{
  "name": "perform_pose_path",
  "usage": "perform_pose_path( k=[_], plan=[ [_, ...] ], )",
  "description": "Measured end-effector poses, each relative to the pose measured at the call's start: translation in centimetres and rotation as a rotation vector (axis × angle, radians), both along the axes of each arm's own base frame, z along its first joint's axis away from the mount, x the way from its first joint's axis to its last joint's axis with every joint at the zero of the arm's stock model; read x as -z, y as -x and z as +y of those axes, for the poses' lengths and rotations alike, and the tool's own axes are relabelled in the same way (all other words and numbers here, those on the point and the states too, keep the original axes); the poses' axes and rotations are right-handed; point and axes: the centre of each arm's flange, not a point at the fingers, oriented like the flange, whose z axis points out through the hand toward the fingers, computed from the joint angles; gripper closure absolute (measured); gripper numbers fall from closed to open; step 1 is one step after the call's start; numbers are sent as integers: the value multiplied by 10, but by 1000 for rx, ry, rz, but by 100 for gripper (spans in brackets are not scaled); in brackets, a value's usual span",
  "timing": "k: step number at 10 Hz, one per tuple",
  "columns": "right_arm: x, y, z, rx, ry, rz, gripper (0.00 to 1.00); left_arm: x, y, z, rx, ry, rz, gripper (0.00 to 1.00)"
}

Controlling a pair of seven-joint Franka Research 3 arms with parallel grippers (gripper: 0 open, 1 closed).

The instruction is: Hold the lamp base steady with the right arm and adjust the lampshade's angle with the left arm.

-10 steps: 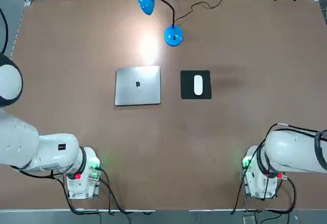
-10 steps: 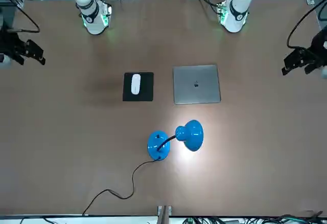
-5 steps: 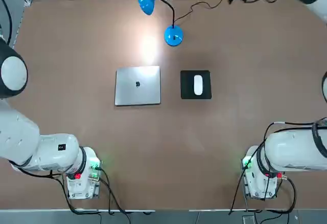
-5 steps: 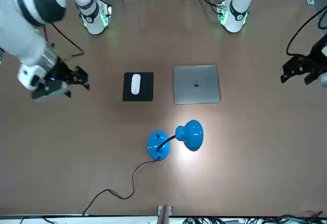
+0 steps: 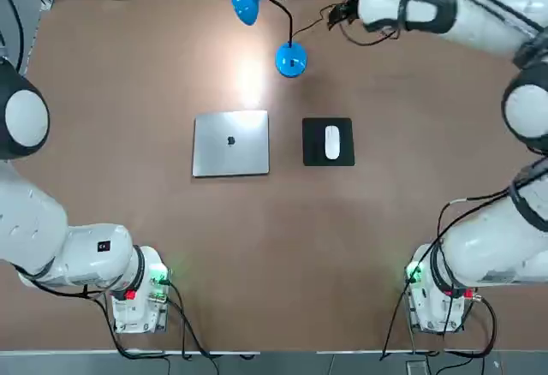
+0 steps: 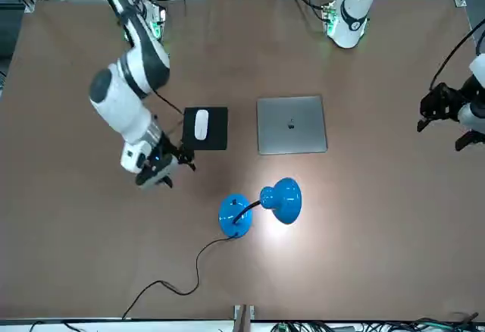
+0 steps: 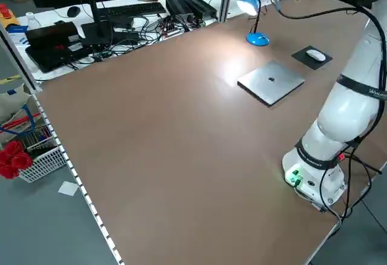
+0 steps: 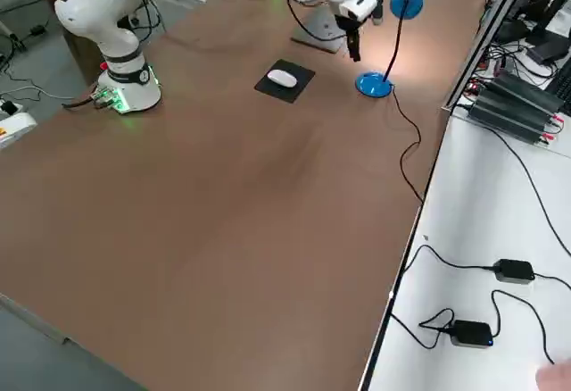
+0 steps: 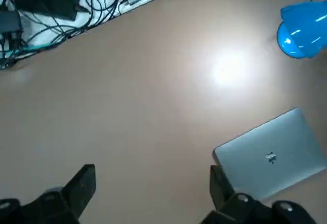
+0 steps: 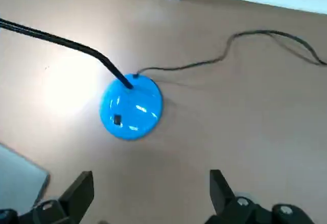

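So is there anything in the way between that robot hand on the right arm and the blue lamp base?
No. In the right wrist view, only bare brown table separates the open right hand from the lamp base. Its black cord trails off to one side.

lampshade cut off in left wrist view

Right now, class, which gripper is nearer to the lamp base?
The right gripper: it hangs above the table just beside the lamp base, not touching. The left gripper is far off, out at the table's edge.
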Motion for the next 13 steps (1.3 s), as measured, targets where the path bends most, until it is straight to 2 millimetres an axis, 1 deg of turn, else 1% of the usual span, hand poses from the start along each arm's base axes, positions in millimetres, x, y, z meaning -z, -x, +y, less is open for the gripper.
perform_pose_path(
  k=[1,2,3,4,5,7,8,9,11,12,13],
  plan=[
    [39,-3,15,-45,-4,-70,0,2,-2,-7,32,0,-5,1],
    [70,-6,28,-81,-18,-107,2,4,-4,-18,84,-1,-18,1],
    [88,-12,45,-103,-36,-116,3,5,-5,-33,140,-1,-29,1],
    [94,-19,61,-113,-55,-122,3,8,-5,-47,178,8,-28,1],
    [99,-26,73,-118,-67,-130,3,13,-6,-59,198,57,-16,1],
    [116,-37,94,-130,-47,-158,4,29,-13,-72,258,138,8,0],
    [125,-41,104,-135,-42,-167,4,39,-19,-86,328,153,9,0],
    [135,-46,110,-133,-46,-172,6,47,-26,-108,411,166,0,0],
    [155,-54,119,-128,-52,-177,15,52,-32,-154,533,194,-53,0],
    [163,-56,121,-127,-52,-180,22,56,-34,-172,564,211,-71,0],
    [166,-57,124,-127,-53,-184,28,63,-38,-185,606,230,-90,0]
  ],
)
